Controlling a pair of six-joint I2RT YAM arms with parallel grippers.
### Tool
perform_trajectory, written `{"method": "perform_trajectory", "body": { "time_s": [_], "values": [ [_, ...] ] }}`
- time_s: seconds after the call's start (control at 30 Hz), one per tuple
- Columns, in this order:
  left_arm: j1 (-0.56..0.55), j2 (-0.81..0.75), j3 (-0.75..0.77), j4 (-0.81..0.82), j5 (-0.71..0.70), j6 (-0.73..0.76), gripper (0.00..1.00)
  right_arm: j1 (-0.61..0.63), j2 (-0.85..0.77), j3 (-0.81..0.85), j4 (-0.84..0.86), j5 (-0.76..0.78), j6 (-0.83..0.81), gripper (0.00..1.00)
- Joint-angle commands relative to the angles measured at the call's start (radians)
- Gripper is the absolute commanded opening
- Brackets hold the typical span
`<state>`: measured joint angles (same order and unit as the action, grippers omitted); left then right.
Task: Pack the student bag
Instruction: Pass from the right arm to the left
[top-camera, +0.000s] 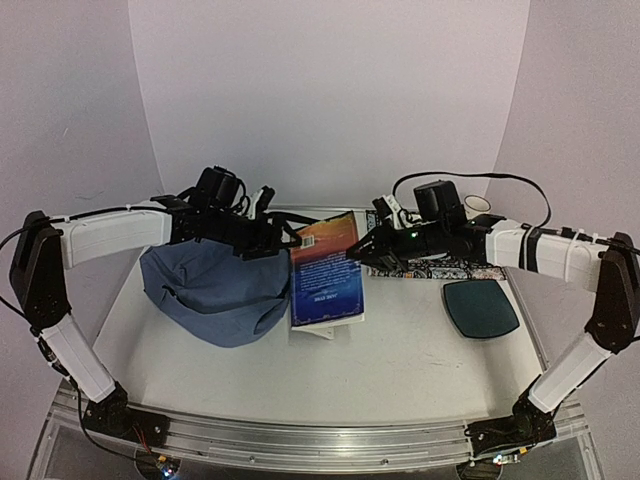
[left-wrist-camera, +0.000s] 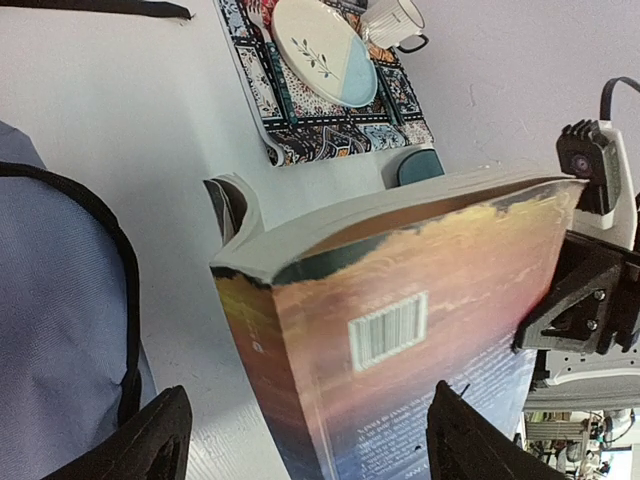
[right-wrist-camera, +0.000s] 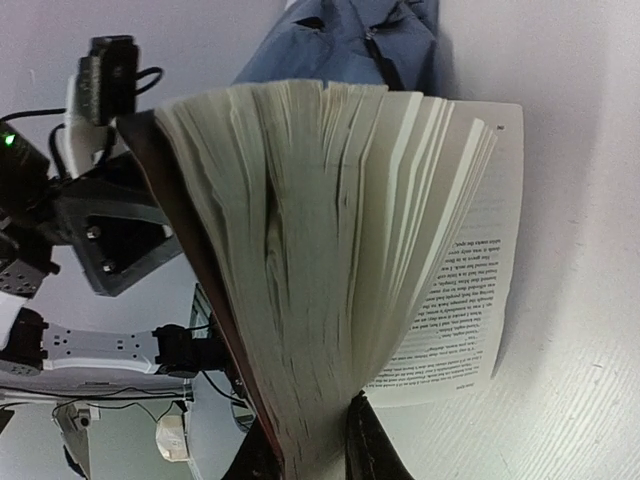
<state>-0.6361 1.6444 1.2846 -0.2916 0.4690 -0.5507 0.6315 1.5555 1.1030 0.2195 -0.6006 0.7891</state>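
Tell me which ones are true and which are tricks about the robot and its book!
1. The right tool is pinching the book. True.
2. The left tool is squeezed shut. False: its fingers stand wide apart.
3. The book is inside the student bag. False: it is outside, next to the bag.
4. A plate sits on a patterned mat. True.
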Motion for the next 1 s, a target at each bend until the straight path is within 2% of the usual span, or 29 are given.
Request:
{"method": "perform_trajectory", "body": {
  "time_s": [0.0,0.17,0.4,0.6,0.9,0.97],
  "values": [
    [0.025,-0.064,-0.016,0.099,0.088,-0.002,0.83,-0.002,-0.092,0.105,0.196,-0.135,-0.007,0.0],
    [0.038,-0.07,-0.042,0.176,0.17,-0.032,0.83,-0.003,-0.08,0.113,0.314,-0.179,0.056,0.0],
    [0.038,-0.065,-0.093,0.414,0.337,-0.152,0.8,-0.003,-0.039,0.143,0.438,-0.224,0.115,0.0],
    [0.038,-0.079,-0.076,0.497,0.415,-0.199,0.62,-0.003,0.02,0.167,0.467,-0.243,0.125,0.0],
    [0.04,-0.16,-0.085,0.577,0.405,-0.294,0.27,-0.002,0.108,0.188,0.466,-0.212,0.125,0.0],
    [0.042,-0.18,-0.095,0.587,0.372,-0.312,0.16,-0.003,0.121,0.186,0.466,-0.193,0.126,0.0]
  ]
}}
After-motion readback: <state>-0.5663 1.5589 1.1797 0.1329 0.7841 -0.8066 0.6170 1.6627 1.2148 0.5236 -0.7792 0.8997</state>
